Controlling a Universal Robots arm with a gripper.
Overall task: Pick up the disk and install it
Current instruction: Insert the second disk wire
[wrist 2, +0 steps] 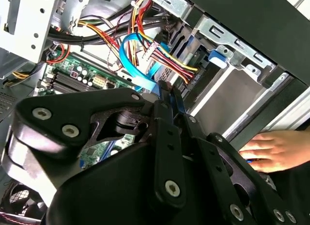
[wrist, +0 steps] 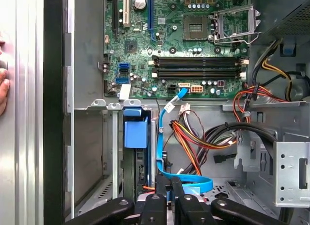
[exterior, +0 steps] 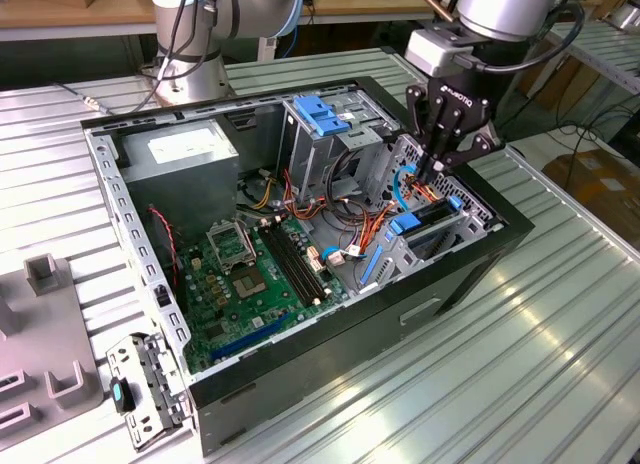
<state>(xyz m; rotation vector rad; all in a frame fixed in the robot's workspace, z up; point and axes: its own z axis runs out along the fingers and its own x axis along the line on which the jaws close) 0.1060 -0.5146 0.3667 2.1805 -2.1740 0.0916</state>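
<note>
My gripper (exterior: 432, 172) reaches down into the open computer case (exterior: 130, 244), at the drive bay (exterior: 432, 224) on the exterior view's right. Its fingers stand close together in both wrist views (wrist 2: 167, 91) (wrist: 170, 196). They look shut on the end of a blue flat data cable (wrist: 160, 152), which loops up to the motherboard (wrist: 193, 45). A black slab (wrist 2: 227, 101) stands on edge in the bay by a blue clip (wrist 2: 218, 57). Whether that slab is the disk I cannot tell.
A person's hand (wrist 2: 271, 150) rests outside the case wall by the bay. A grey power-supply box (exterior: 180, 149) and a metal cage with a blue top (exterior: 325, 119) stand at the back of the case. Coloured wire bundles (exterior: 350, 219) crowd the space beside my gripper. A loose bracket (exterior: 140, 389) lies on the table.
</note>
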